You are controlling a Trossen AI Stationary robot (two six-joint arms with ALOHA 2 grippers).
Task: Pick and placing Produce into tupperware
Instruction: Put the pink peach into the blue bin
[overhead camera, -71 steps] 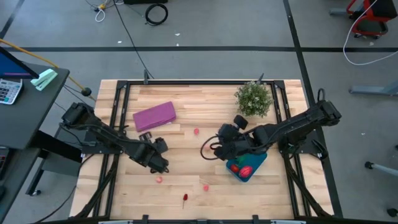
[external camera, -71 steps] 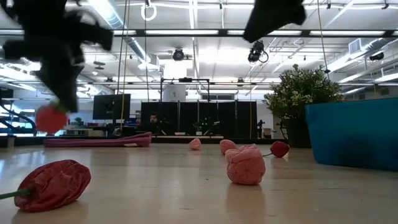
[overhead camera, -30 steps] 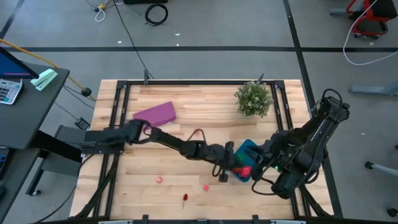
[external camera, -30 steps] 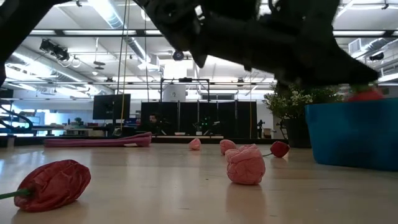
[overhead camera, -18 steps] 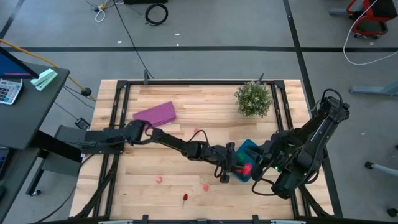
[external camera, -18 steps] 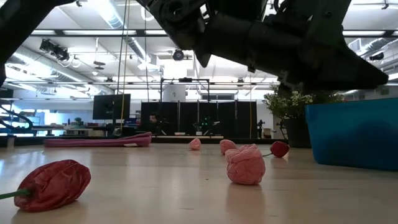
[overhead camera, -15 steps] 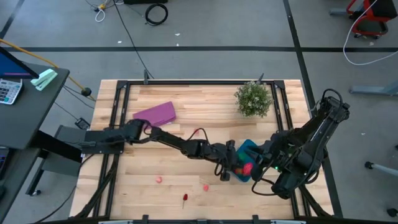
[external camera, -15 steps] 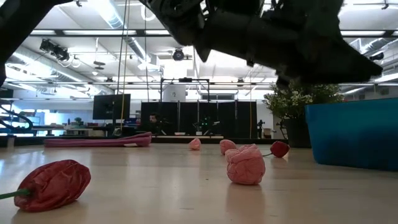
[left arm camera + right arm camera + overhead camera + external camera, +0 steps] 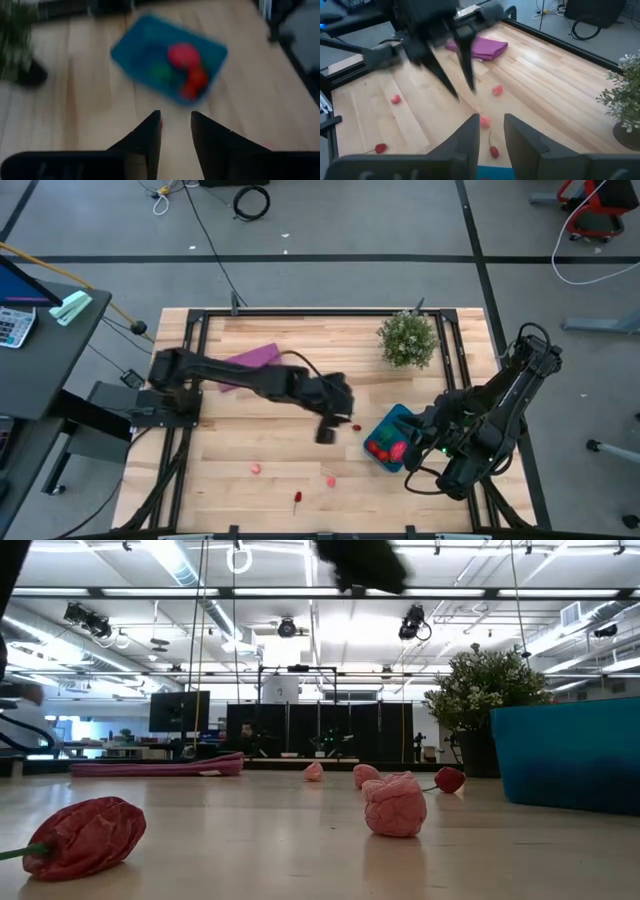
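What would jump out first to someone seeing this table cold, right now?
The teal container near the table's right edge, holding red pieces and one green piece. Next, the left gripper stretched over mid-table beside it, fingers apart and empty, while the right gripper waits by the container's far side. Small red and pink produce lies scattered on the wood, with a bushy plant at the back.

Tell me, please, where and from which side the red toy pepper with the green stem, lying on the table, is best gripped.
Probably best to grip the red pepper across the middle of its plump body, coming straight down from above. It lies on its side, so the broad body faces up, while the green stem at one end looks too thin to hold. Set the jaws crosswise to the stem's line.
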